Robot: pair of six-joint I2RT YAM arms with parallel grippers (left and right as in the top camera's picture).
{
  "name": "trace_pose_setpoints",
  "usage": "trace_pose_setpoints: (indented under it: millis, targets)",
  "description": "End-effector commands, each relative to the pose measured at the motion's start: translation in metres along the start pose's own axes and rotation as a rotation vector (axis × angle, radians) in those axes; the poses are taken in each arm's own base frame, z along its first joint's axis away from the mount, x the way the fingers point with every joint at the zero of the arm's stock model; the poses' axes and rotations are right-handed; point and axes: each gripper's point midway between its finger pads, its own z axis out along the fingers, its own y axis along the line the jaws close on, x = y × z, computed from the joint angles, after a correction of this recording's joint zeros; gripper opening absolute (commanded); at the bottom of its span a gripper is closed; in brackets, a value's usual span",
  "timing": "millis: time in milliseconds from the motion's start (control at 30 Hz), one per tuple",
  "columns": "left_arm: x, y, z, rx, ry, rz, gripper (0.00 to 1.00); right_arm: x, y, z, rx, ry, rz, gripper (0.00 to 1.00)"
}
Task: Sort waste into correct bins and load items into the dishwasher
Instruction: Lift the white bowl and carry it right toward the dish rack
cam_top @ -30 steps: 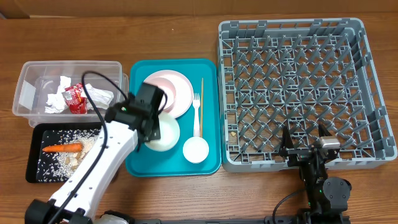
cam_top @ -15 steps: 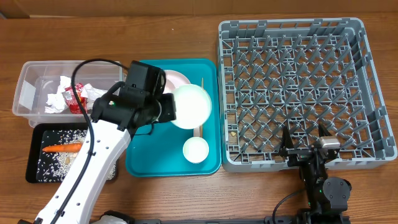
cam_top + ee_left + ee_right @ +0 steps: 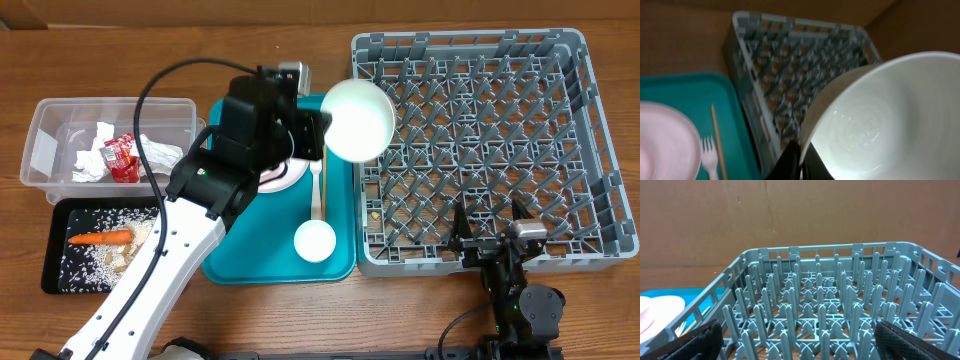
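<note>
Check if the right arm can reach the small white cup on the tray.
Probably yes: the right hand is open and empty, the cup stands uncovered, only the rack wall lies between.

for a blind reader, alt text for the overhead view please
The left gripper holds a white bowl over the left edge of the grey dish rack. A teal tray beside it carries a pink plate, fork and cup.

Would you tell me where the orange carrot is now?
Overhead, the orange carrot lies in the shallow black rectangular tray, far left, below the clear plastic tub.
</note>
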Motion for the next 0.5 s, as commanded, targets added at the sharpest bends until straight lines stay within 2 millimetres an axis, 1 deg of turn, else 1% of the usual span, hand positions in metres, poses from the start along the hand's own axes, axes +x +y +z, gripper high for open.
trace_pose_setpoints:
  millis: [0,33,67,167,200,267,333,400,467]
  targets:
    - [-0.032,-0.005,-0.004,0.013,-0.113,-0.004,0.04,0.001,0.002,0.000,-0.016,-0.007,0.131,1.00]
    - [-0.035,-0.006,-0.004,0.021,-0.123,-0.001,0.04,0.001,0.002,0.000,-0.017,-0.007,0.195,1.00]
    - [-0.036,-0.006,-0.002,0.041,-0.122,-0.001,0.04,-0.001,0.007,0.000,-0.041,-0.007,0.304,1.00]
    - [-0.028,-0.009,0.002,0.104,-0.064,0.017,0.04,-0.004,0.032,-0.005,-0.184,0.032,0.325,1.00]
    - [-0.025,-0.007,0.003,0.120,-0.047,0.031,0.04,-0.007,0.036,-0.007,-0.205,0.043,0.330,1.00]
    - [-0.022,0.001,0.006,0.130,-0.019,0.018,0.04,-0.017,0.038,-0.011,-0.207,0.052,0.334,1.00]
    - [-0.020,0.012,0.009,0.128,0.005,-0.006,0.04,-0.033,0.037,-0.015,-0.193,0.057,0.336,1.00]
    - [-0.015,0.025,0.014,0.127,0.035,-0.035,0.04,-0.061,0.035,-0.020,-0.162,0.062,0.338,1.00]
    - [-0.012,0.030,0.019,0.124,0.051,-0.047,0.04,-0.083,0.036,-0.021,-0.150,0.072,0.339,1.00]
